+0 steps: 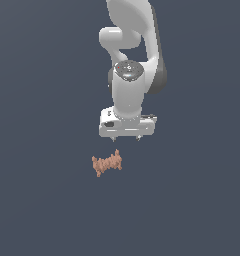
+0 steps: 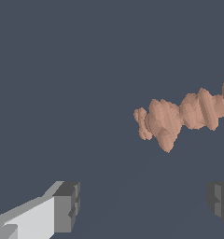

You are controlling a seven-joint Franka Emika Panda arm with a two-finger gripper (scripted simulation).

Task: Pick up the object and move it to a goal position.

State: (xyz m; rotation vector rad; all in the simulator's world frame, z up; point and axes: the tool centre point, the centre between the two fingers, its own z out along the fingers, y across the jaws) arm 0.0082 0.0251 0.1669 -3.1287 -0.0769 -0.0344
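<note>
- Exterior view shows one white robot arm (image 1: 134, 55) reaching down from the top of the frame over a plain dark blue-grey surface (image 1: 42, 200).
- One object (image 1: 107, 163) lies on that surface: a small orange-brown, bumpy, elongated piece with flared spiky ends, shaped like a bone.
- One gripper (image 1: 127, 137) sits at the end of the arm, a white block facing downward, with two short dark tips just showing under it.
- In the exterior view the object lies below the gripper and a little toward the exterior view's left, apart from it, with bare surface between the two.
- The object looks narrower than the white gripper body above it.
- Wrist view shows the gripper (image 2: 146, 205) with two fingers, one a white bar ending in a dark grey pad (image 2: 67, 205), the other only a dark grey pad at the frame edge.
- The two fingers stand wide apart, with bare surface filling the gap between them.
- Nothing is held between the fingers, and neither pad touches the object.
- In the wrist view the object (image 2: 179, 116) lies beyond the fingertips, off to the side of the second finger, and one of its ends is cut off by the frame edge.
- Its ridged middle and one flared, knobbly end are clearly visible there.
</note>
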